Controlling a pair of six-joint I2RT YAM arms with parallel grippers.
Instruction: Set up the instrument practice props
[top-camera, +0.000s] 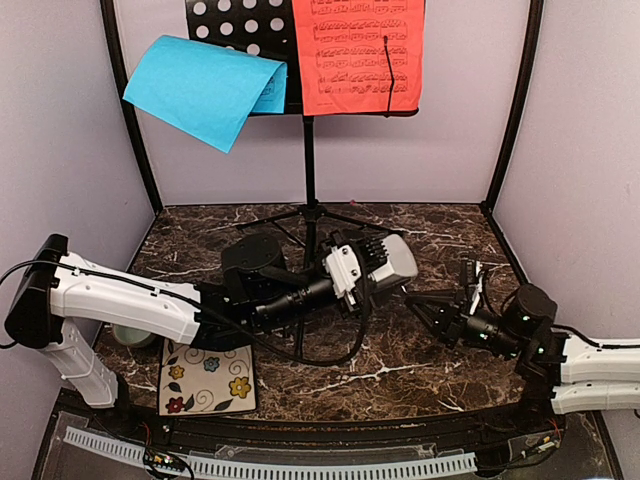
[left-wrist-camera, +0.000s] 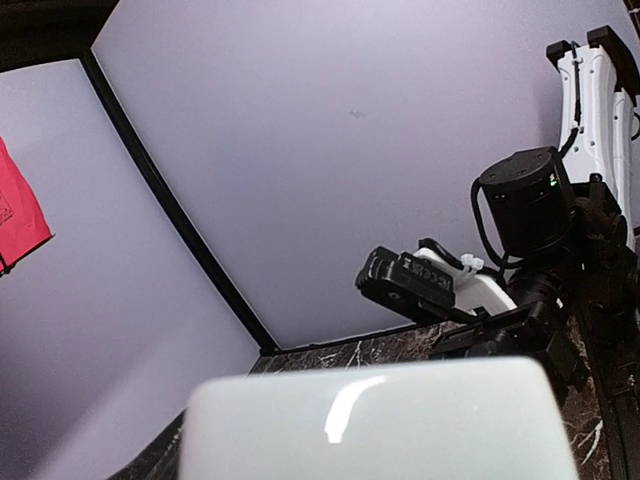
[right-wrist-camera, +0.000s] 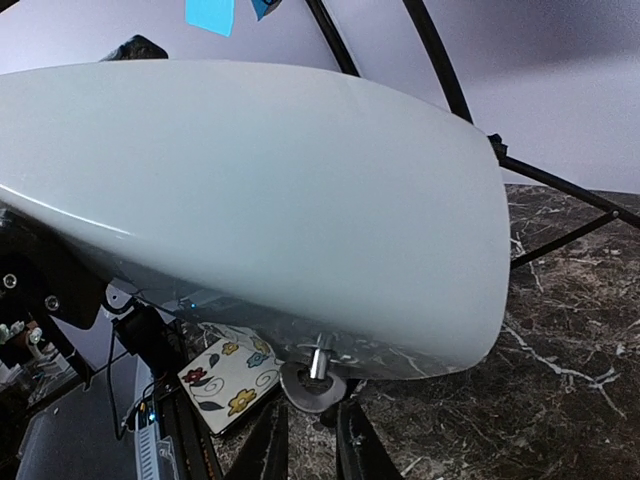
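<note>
Whitish metronome (top-camera: 393, 262) clamped in my left gripper (top-camera: 362, 272) mid-counter, unplaced; right gripper (top-camera: 420, 305) narrowly parted beside it; red sheet (top-camera: 355, 55), blue sheet (top-camera: 205, 90) on rear-edge music stand (top-camera: 309, 160).

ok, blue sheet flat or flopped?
Flopped: blue sheet bends forward off the music stand's left edge, unlike the flat red sheet.

We see the music stand (top-camera: 309, 150) and red sheet (top-camera: 355, 55) cut off at the top edge. The metronome (left-wrist-camera: 380, 420) is blurred and cropped at the bottom in the left wrist view. The left arm (top-camera: 120, 300) hides most of a pale bowl (top-camera: 130, 335).
</note>
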